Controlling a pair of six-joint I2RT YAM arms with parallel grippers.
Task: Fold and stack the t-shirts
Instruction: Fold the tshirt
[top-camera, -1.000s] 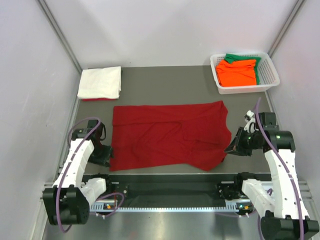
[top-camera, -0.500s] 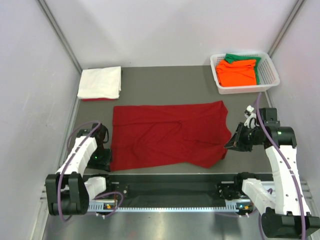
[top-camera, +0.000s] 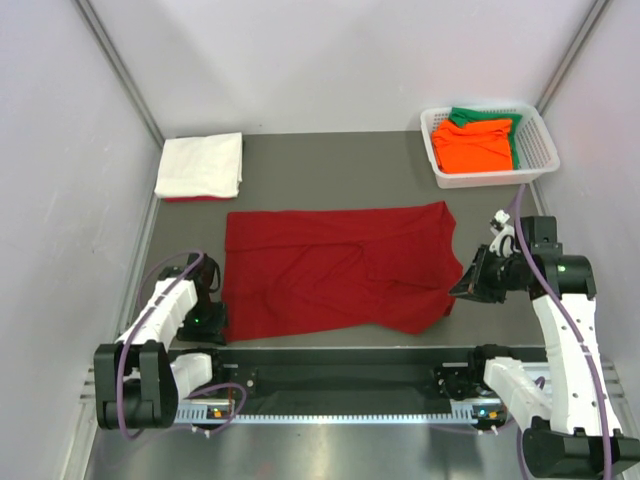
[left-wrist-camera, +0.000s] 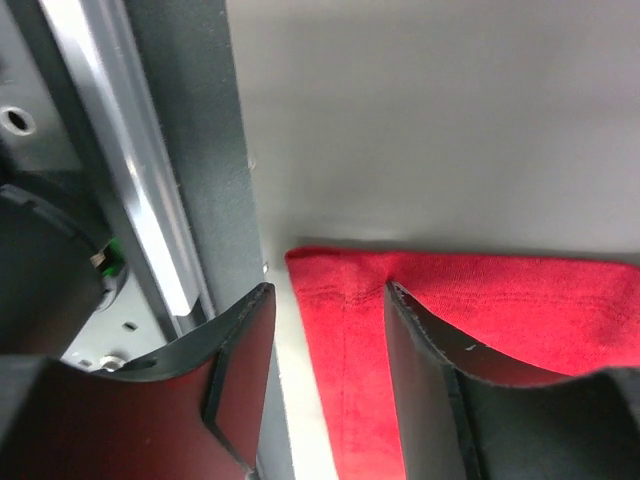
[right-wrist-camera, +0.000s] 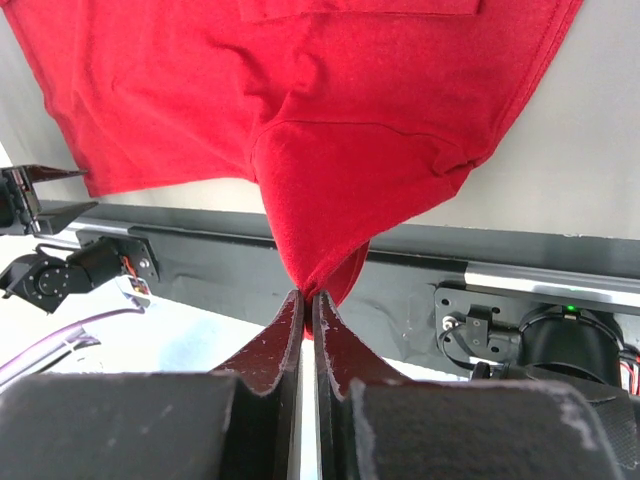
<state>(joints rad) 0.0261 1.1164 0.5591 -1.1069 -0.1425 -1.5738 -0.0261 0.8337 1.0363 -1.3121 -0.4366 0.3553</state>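
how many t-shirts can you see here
4: a dark red t-shirt spread mid-table, a white t-shirt folded at far left, an orange t-shirt and a green t-shirt in the basket. More may be hidden under the white one or in the basket.

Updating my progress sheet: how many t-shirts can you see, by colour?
Dark red t-shirt: 1
White t-shirt: 1
Orange t-shirt: 1
Green t-shirt: 1
Total: 4, not counting the red sliver under the white one.
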